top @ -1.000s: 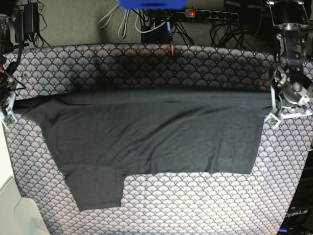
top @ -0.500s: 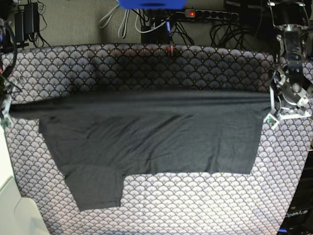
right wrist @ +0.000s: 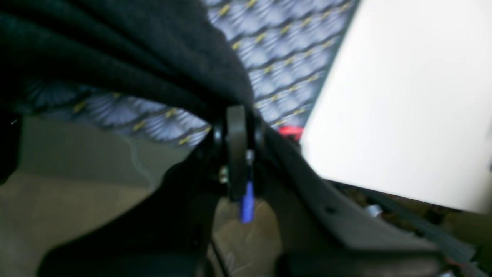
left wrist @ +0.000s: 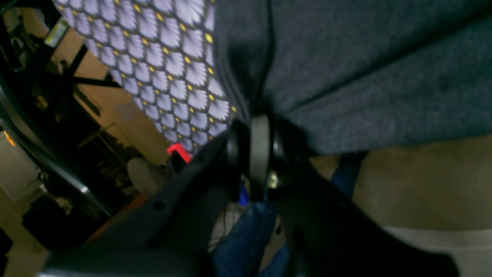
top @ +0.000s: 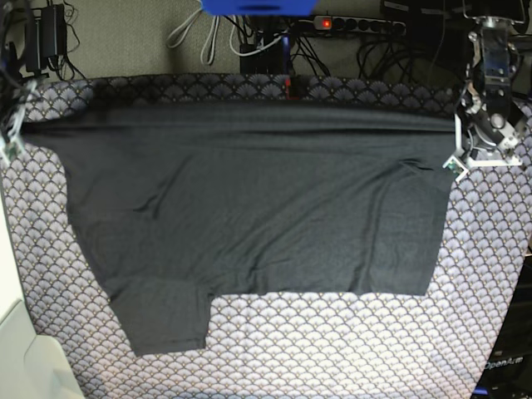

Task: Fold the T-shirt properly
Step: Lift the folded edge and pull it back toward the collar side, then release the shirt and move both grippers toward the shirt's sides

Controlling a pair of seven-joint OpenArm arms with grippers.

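The dark grey T-shirt (top: 249, 208) lies spread over the fan-patterned tablecloth (top: 332, 349), plain side up, one sleeve at the front left. Its far edge is pulled taut between both grippers near the table's back edge. My left gripper (top: 457, 150) is at the right of the base view, shut on the shirt's corner. In the left wrist view the left gripper (left wrist: 259, 127) pinches the T-shirt (left wrist: 365, 69). My right gripper (top: 15, 140), at the left edge of the base view, is shut on the other corner. The right wrist view shows the right gripper (right wrist: 236, 115) biting the T-shirt (right wrist: 115, 50).
A power strip (top: 357, 25) and loose cables (top: 199, 37) lie on the floor behind the table. A white block (top: 25, 357) stands at the front left corner, seen as a white surface (right wrist: 403, 96) beside the right gripper. Dark equipment (top: 507, 366) stands at the right.
Both grippers have carried the shirt's held edge toward me and the back of the table. The folded-over layer has opened out and the shirt now covers more cloth.
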